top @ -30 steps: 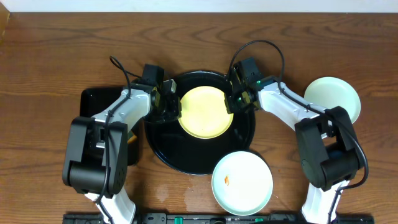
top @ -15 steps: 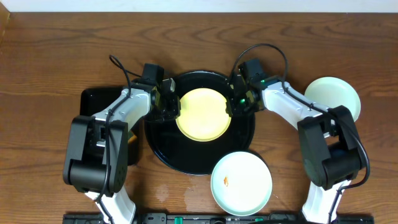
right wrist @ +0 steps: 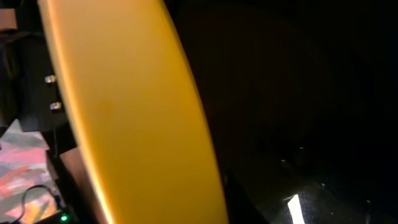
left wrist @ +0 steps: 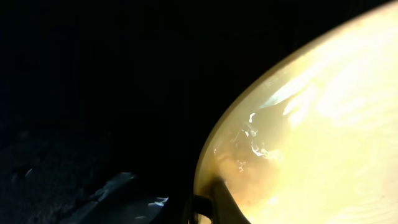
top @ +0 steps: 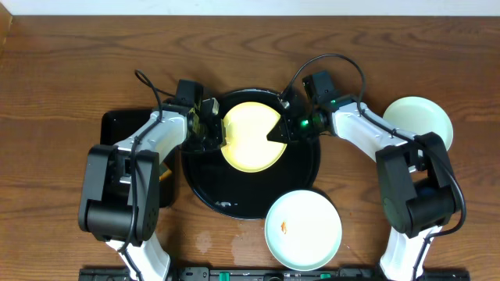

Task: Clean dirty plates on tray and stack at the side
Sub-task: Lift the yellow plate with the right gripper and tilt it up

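A: Overhead?
B: Pale yellow round plate (top: 246,140) over the large round glossy black tray (top: 234,195). Left hand (top: 212,129) at its left rim, right hand (top: 280,133) at its right rim. A pale mint-blue round plate with an orange smear (top: 308,230) overlaps the tray's front rim. A second mint-blue plate (top: 422,117) sits far right on the wooden surface (top: 62,78).
A: Left wrist?
B: Left hand clenched on the yellow rim, one finger (left wrist: 225,200) lying on it.
A: Right wrist?
B: Yellow plate (right wrist: 124,112) seen edge-on, slanting across the view, with the tray (right wrist: 298,124) beside it. Right hand's grip: cannot tell.
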### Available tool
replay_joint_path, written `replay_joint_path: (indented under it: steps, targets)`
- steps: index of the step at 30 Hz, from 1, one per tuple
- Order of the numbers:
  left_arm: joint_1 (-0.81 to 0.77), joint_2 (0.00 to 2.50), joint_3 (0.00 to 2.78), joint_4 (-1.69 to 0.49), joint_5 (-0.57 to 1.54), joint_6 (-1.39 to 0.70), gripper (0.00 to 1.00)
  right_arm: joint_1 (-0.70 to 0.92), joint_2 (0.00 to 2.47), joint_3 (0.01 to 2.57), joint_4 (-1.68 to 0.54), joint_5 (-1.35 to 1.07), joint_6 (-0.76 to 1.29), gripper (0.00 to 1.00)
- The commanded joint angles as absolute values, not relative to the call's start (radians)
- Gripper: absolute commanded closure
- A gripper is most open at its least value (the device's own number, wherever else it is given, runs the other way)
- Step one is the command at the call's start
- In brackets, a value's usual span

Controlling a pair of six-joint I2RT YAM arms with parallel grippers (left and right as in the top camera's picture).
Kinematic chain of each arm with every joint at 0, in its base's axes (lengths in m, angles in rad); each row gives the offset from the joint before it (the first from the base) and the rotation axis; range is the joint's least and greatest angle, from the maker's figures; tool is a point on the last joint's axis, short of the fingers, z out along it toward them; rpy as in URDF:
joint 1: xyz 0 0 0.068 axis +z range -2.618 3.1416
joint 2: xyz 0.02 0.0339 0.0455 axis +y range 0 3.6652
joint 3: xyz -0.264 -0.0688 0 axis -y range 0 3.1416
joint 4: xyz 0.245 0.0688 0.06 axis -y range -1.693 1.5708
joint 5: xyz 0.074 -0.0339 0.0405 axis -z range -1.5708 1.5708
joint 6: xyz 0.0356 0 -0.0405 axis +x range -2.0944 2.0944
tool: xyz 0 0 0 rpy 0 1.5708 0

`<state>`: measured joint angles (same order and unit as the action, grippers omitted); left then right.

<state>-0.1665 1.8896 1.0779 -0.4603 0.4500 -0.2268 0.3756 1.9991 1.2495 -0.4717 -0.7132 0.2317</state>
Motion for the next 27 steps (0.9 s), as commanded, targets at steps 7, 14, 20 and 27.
replay_joint_path:
  steps: [7,14,20,27]
  targets:
    - [-0.136,1.881,1.139,-0.543,0.456,-0.214,0.69,0.395,1.956,1.25,-0.442,-0.677,0.194,0.99]
    - [-0.059,1.657,1.161,-0.712,0.46,-0.213,0.43,0.411,1.803,1.25,-0.475,-0.397,0.126,0.99]
    - [0.004,1.488,1.161,-0.796,0.459,-0.209,0.41,0.474,1.693,1.25,-0.515,-0.194,0.068,0.99]
    - [0.099,1.33,1.161,-0.864,0.395,-0.21,0.41,0.577,1.612,1.25,-0.571,0.044,0.027,0.99]
